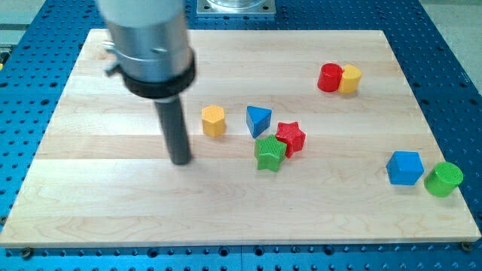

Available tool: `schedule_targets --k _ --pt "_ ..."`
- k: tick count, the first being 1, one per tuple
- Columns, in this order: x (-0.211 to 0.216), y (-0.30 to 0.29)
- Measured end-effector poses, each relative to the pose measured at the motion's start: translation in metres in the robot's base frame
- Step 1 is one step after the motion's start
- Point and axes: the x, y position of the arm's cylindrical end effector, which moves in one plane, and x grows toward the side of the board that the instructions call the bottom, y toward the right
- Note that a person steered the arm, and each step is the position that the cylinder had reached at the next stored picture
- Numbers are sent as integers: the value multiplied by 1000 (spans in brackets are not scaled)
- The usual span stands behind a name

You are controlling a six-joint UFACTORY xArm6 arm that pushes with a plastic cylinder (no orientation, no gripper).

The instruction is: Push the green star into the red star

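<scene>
Touching already, the green star sat vs the red star; my tip, a bare rod w/ no jaws, stood well left. Task looked done; next move: none, just retreat.

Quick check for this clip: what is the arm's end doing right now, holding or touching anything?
My tip: no gripper, holds nothing, touches no block; it rests on the wooden board, to the view's left of the green star block, which touches the red star block.
</scene>
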Motion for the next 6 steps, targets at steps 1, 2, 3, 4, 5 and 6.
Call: schedule_targets --k 1,2,3,4,5,6 --pt "16 20" --pt "19 25" --pt "0 86" --pt "-8 97" --pt "-8 116" --pt "12 125"
